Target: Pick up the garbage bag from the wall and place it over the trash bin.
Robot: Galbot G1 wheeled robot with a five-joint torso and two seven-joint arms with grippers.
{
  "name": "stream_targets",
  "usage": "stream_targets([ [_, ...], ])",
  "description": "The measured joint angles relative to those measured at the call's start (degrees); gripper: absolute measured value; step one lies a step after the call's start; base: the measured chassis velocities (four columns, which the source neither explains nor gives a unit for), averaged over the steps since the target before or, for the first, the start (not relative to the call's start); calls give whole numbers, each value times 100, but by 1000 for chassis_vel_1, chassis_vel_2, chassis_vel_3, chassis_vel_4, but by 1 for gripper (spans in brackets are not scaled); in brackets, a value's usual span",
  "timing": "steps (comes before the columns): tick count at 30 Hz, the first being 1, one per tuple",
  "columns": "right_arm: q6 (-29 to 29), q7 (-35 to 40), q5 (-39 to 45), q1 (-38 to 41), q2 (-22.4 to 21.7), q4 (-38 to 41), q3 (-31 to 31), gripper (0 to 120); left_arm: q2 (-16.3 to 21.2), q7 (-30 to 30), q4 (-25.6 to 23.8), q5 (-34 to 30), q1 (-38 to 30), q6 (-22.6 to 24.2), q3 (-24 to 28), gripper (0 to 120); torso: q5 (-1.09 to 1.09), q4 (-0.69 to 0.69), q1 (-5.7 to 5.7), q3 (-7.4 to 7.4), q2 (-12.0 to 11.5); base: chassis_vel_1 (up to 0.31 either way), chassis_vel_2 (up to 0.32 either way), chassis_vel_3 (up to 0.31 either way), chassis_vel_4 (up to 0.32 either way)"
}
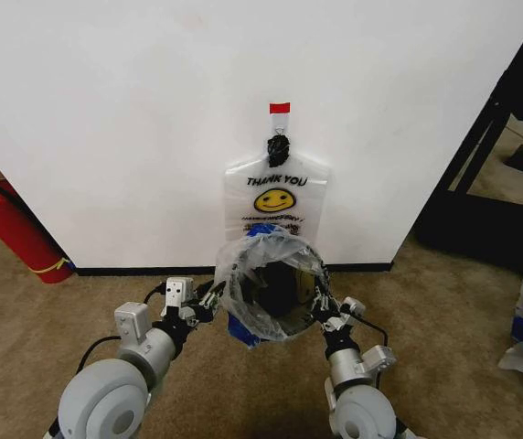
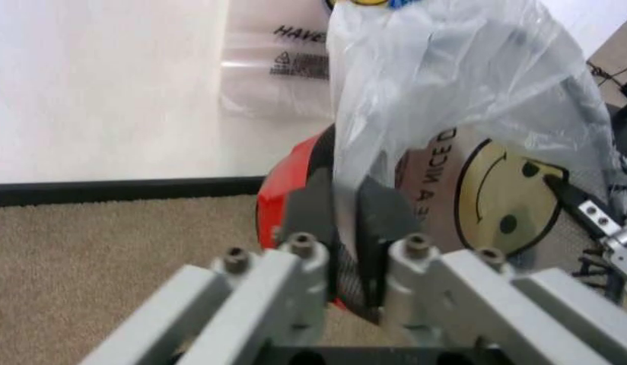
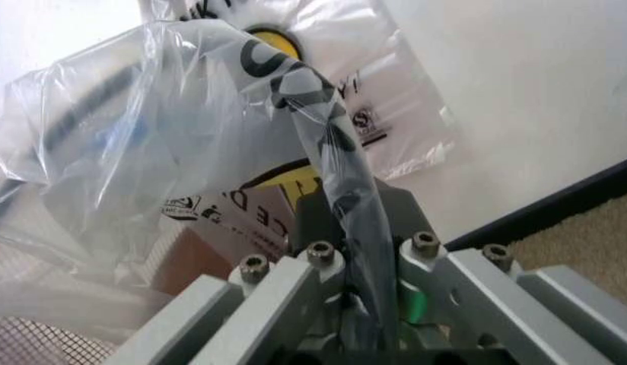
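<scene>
left pincer (image 1: 214, 300) | right pincer (image 1: 324, 306) | both clamp garbage bag (image 1: 266, 265), mouth up

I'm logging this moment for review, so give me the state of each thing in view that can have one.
garbage bag: spread open over the bin, held on both sides.
second bag: hanging flat from the wall hook.
trash bin: upright, mouth draped by the bag.
left claw: shut on the bag's edge.
right claw: shut on the bag's other edge.
fire extinguisher: standing by the wall.
</scene>
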Motion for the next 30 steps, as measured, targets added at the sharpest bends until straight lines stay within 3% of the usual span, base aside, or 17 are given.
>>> stream_targets([
  [3, -19, 0, -2, -13, 2, 0, -8, 0, -1, -1, 0, 0, -3, -5, -14, 0, 0, 0, 0, 0, 0, 0, 0, 0, 0],
  [30, -391, 155, 677, -159, -36, 654, 42, 0, 35, 655, 592, 843, 54, -207, -37, 0, 0, 0, 0, 0, 0, 0, 0, 0, 0],
])
